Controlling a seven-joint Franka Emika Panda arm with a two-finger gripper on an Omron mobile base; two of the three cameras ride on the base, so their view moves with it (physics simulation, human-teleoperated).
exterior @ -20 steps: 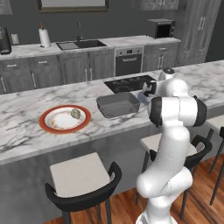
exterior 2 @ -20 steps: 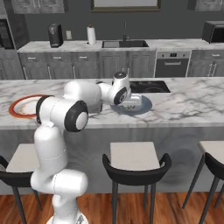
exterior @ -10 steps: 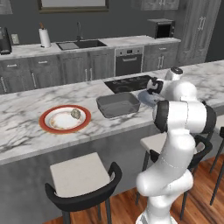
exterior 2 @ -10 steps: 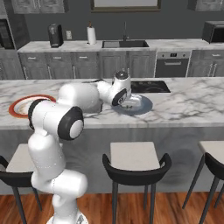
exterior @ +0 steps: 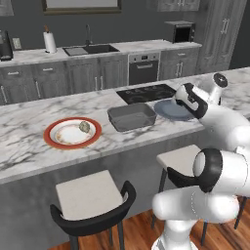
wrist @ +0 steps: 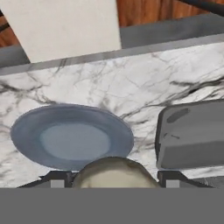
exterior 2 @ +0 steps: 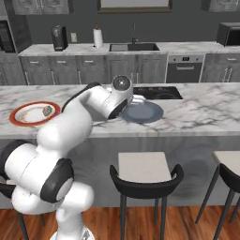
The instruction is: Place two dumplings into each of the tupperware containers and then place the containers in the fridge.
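Observation:
My gripper (wrist: pixel 113 181) is shut on a pale tan dumpling (wrist: pixel 114 169), held just above the far edge of the round blue-grey plate (wrist: pixel 72 139). One grey tupperware container (wrist: pixel 192 135) lies beside that plate and looks bare inside. From the left base camera the gripper (exterior: pixel 182 99) hovers at the plate's (exterior: pixel 172 110) right, with the container (exterior: pixel 132 117) to its left. A second dumpling (exterior: pixel 84 127) rests on the red-rimmed white plate (exterior: pixel 73 133). In the right base view the gripper (exterior 2: pixel 133 99) hangs over the blue-grey plate (exterior 2: pixel 142 113). The fridge is out of view.
A black cooktop (exterior: pixel 146 93) sits on the marble island just behind the container. Stools (exterior: pixel 90 195) stand along the island's near side. The back counter holds a sink (exterior 2: pixel 133 47), a paper towel roll (exterior 2: pixel 98 37) and a coffee maker (exterior 2: pixel 58 37).
The arm's elbow has swung out to the right and the hand has shifted slightly right, from over the blue-grey plate to its far edge. Plates and container have not moved.

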